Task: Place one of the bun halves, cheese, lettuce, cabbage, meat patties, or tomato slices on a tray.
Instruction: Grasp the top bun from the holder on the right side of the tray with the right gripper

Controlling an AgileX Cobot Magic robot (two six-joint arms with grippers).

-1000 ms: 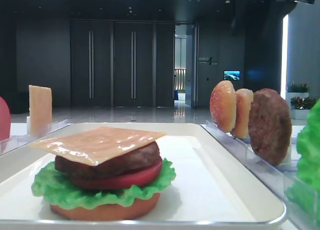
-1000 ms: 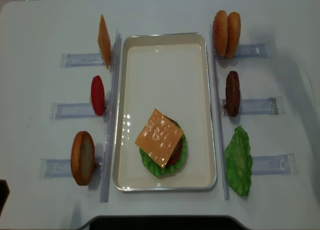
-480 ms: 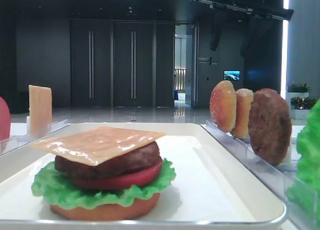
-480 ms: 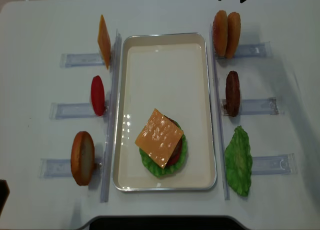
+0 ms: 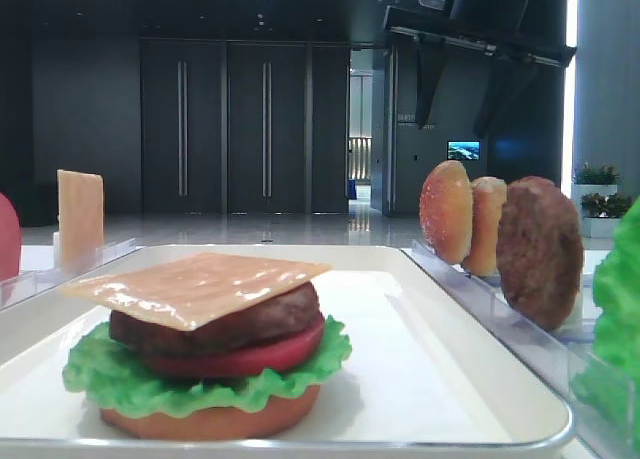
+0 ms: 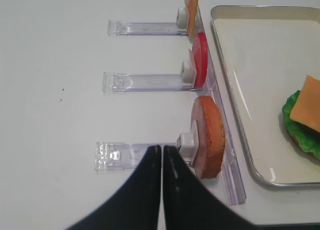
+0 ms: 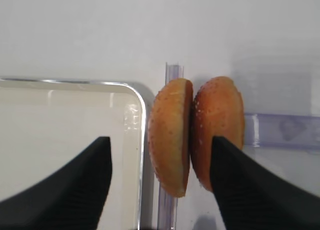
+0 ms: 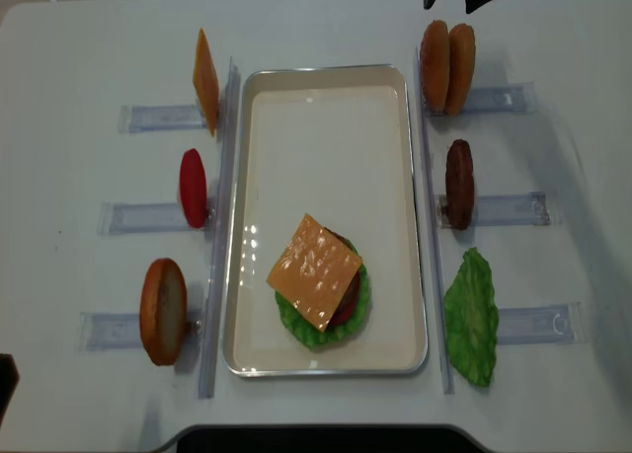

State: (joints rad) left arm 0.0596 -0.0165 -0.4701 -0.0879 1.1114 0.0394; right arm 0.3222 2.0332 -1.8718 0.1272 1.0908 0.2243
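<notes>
the stack on the tray (image 8: 415, 216) lacks a top; the right gripper (image 7: 160, 177) hangs released over the bun halves (image 7: 197, 135).

Both hands are plain matte black: the right hand (image 7: 160, 185) has broad tapering fingers, the left hand (image 6: 162, 160) slim pointed ones.

White matte tabletop (image 8: 79, 48) carries six narrow clear plastic racks, three per side. Left column: top rack (image 8: 163, 116), middle rack (image 8: 143, 217), bottom rack (image 8: 114, 330). Right column: top rack (image 8: 499, 100), middle rack (image 8: 509, 208), bottom rack (image 8: 538, 324). Behind the table, dark panelled double doors (image 5: 225, 129), a small lit blue screen (image 5: 463, 150), green potted plants (image 5: 598, 174).
</notes>
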